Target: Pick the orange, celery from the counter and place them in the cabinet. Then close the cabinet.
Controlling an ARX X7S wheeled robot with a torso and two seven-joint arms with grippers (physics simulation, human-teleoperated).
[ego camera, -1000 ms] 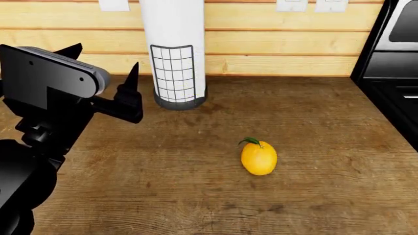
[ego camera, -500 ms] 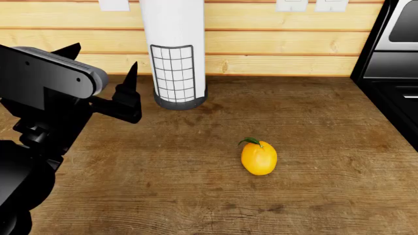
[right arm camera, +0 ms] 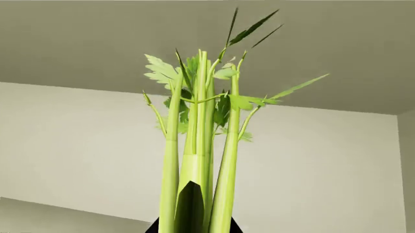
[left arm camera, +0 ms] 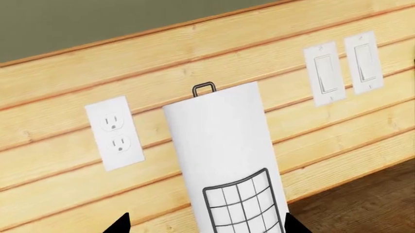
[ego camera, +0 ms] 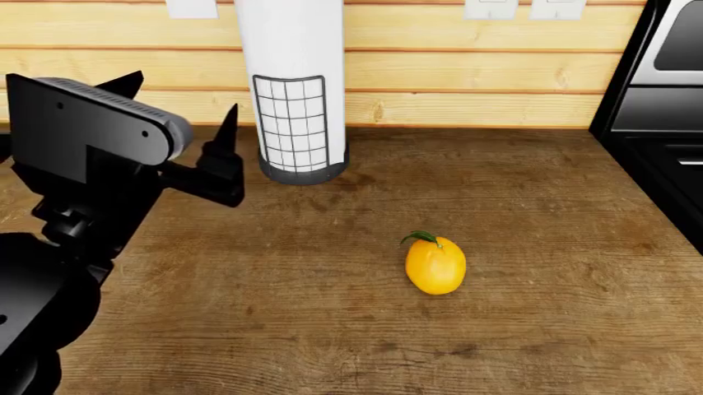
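Our black left gripper [ego camera: 176,123]: fingers spread, empty | our right gripper [right arm camera: 192,228]: black fingers clamped on pale-green celery stalks [right arm camera: 198,160]

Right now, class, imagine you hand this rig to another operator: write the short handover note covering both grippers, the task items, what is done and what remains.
Left gripper: open, empty, raised over the counter near the paper towel roll.
Right gripper: shut on the celery, outside the head view.
Orange: lying on the counter, untouched.
Cabinet: open, its inside in the right wrist view.
Done: celery picked up.
Left: put celery in the cabinet, fetch and store the orange, close the cabinet.
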